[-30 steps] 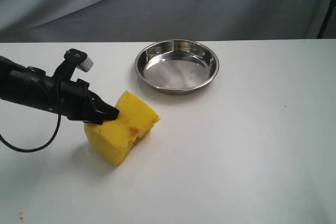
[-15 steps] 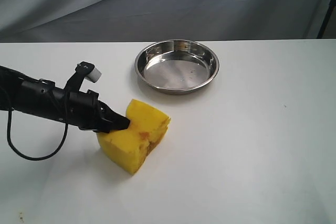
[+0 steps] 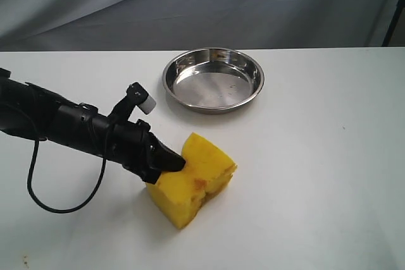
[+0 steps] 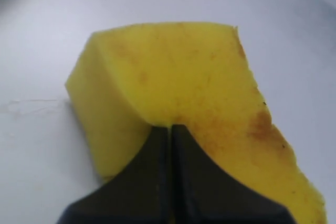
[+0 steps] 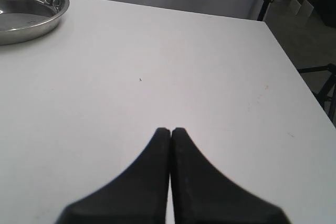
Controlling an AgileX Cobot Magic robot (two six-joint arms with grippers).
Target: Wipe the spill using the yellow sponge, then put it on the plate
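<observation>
1. Black left pincer (image 3: pixel 180 164) (image 4: pixel 170 127) has its jaws pressed together, the tips pinching a crease in the foam of the yellow sponge (image 3: pixel 199 184) (image 4: pixel 178 77).
2. Foam bulges on either side of the tips. The block sits tilted on the white surface (image 3: pixel 304 175), one corner towards the front edge.
3. Brownish stains (image 3: pixel 200 183) mark the sponge's face near its middle fold, and the left wrist view shows more along one ragged edge.
4. The left arm lies low across the surface from the left side, with a black cable (image 3: pixel 38 194) looping beneath it.
5. Behind the sponge and well apart from it stands the plate (image 3: pixel 212 86) (image 5: pixel 52 17), shiny steel.
6. The right pincer (image 5: pixel 170 129) is closed with nothing between its jaws, over bare surface with the plate far off to one side.
</observation>
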